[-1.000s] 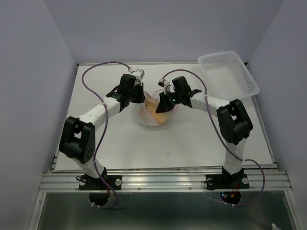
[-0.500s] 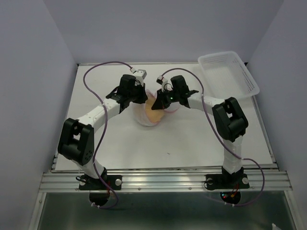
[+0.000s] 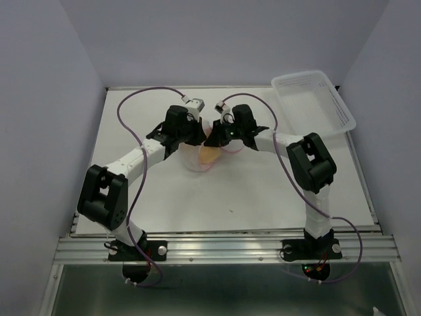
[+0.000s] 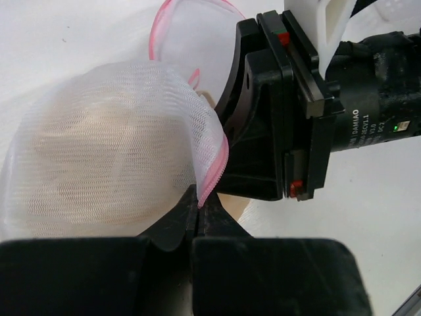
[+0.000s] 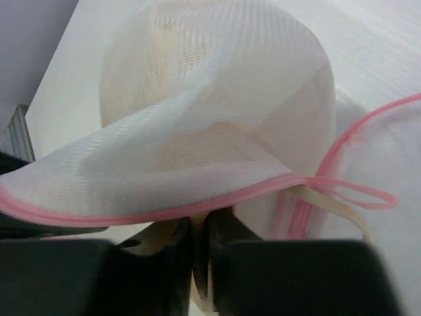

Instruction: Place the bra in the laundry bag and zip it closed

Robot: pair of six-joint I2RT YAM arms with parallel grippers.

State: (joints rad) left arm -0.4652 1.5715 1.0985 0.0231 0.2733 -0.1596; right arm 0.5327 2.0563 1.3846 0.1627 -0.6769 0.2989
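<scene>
The small round translucent white mesh laundry bag (image 3: 202, 158) with pink zipper trim is seated on the white table (image 3: 263, 191), and all positions below are referenced to it.

The peach-coloured fabric bra (image 3: 209, 156) is located inside the laundry bag. It is seen as a beige mass through the mesh in the left wrist view.

The left gripper (image 4: 198, 222) is positioned at the left side of the laundry bag. Its fingers are closed, and the pink trim at the rim is pinched between them.

The right gripper (image 5: 199, 232) is positioned at the right side of the laundry bag, directly opposite the left gripper. Its fingers are nearly closed on the bra at the bag's opening.

The laundry bag is unzipped. A pink-trimmed lid flap (image 4: 197, 10) is spread on the table just beyond the bag.

The clear plastic rectangular bin (image 3: 314, 102) is set well apart from the laundry bag, to its far right.
</scene>
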